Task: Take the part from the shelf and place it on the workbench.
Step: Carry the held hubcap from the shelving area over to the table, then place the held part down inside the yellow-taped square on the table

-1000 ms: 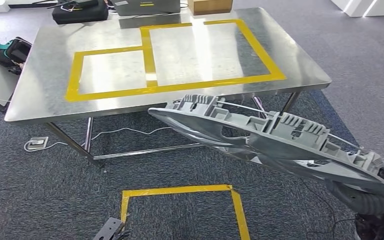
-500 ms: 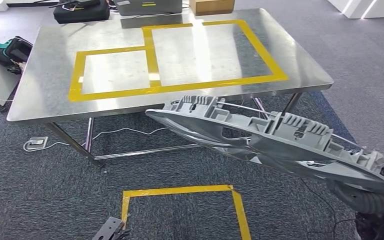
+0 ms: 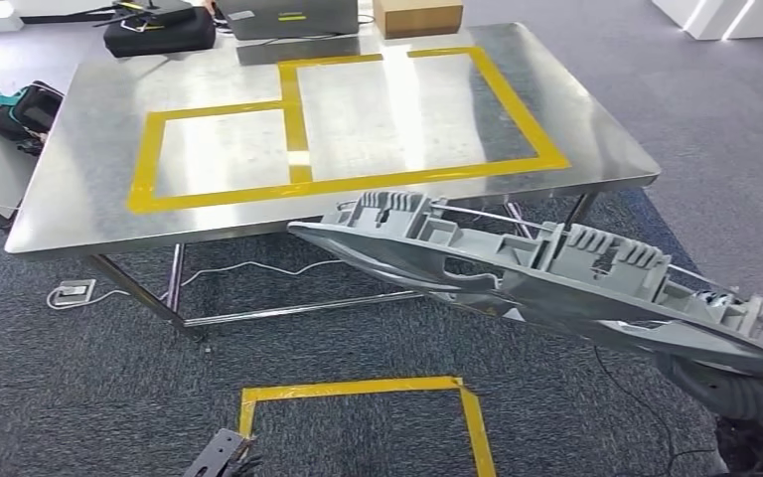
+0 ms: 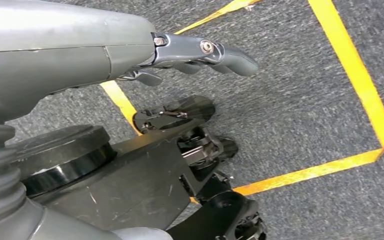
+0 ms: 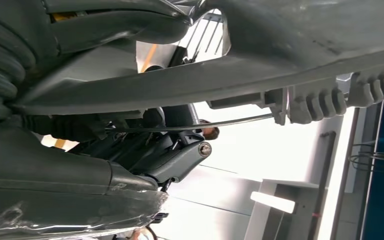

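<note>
A long grey ribbed plastic part (image 3: 517, 273) hangs in front of the steel workbench (image 3: 89, 149), below its near edge, its far tip pointing left. My right hand (image 3: 755, 383) grips the part's right end from beneath, at the lower right of the head view. In the right wrist view the hand (image 5: 170, 160) holds the part (image 5: 280, 65) close against it. Two yellow tape rectangles, a large one (image 3: 532, 129) and a small one (image 3: 144, 159), mark the bench top. My left hand (image 4: 195, 52) hangs over the carpet with fingers stretched out, holding nothing.
A yellow tape square (image 3: 358, 388) marks the carpet in front of the bench. On the bench's far edge stand a black bag (image 3: 159, 25), a grey case (image 3: 278, 15) and a cardboard box (image 3: 417, 15). Another black bag (image 3: 20, 104) sits at the left; a socket box (image 3: 75, 291) lies under the bench.
The whole view has shifted a little, and the bench sits slightly lower in the picture. The part stays in my right hand, lying a bit flatter.
</note>
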